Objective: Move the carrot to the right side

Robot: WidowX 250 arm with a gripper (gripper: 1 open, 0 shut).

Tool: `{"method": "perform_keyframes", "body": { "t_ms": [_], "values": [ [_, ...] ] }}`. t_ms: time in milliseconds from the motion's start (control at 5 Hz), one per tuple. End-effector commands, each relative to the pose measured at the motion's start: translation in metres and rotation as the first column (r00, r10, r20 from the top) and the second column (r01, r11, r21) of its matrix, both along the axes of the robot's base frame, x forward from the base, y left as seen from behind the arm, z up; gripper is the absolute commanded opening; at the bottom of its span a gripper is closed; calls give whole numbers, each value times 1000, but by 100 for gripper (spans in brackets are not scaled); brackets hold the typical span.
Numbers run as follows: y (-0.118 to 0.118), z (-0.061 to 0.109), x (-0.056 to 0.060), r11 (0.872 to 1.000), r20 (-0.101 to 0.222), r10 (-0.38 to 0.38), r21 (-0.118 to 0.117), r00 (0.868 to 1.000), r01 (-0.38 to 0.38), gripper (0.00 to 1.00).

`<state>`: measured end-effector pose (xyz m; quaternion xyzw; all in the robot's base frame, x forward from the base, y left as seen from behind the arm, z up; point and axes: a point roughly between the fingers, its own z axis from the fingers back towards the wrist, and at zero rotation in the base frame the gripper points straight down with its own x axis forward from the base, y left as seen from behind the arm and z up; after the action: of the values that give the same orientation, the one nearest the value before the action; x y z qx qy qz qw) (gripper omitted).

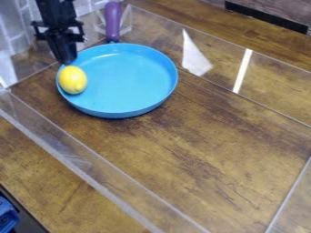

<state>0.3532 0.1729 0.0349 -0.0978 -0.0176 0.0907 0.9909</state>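
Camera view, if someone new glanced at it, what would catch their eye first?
The bright blue plate at upper left of the wooden table stands out most, with a yellow lemon-like object sitting at its left rim. Just behind that rim, the black gripper points down close to the yellow object; a purple object stands behind the plate.

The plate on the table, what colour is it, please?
Bright blue plate, clear in the camera view.

one plate, one lemon
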Motion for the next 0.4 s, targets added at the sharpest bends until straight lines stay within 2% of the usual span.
{"method": "perform_keyframes", "body": {
  "t_ms": [0, 200],
  "values": [
    [-17, 55, 18, 999, 99, 36, 27, 994, -39, 0],
    [-25, 63, 27, 995, 104, 84, 43, 991, -89, 0]
  ]
}}
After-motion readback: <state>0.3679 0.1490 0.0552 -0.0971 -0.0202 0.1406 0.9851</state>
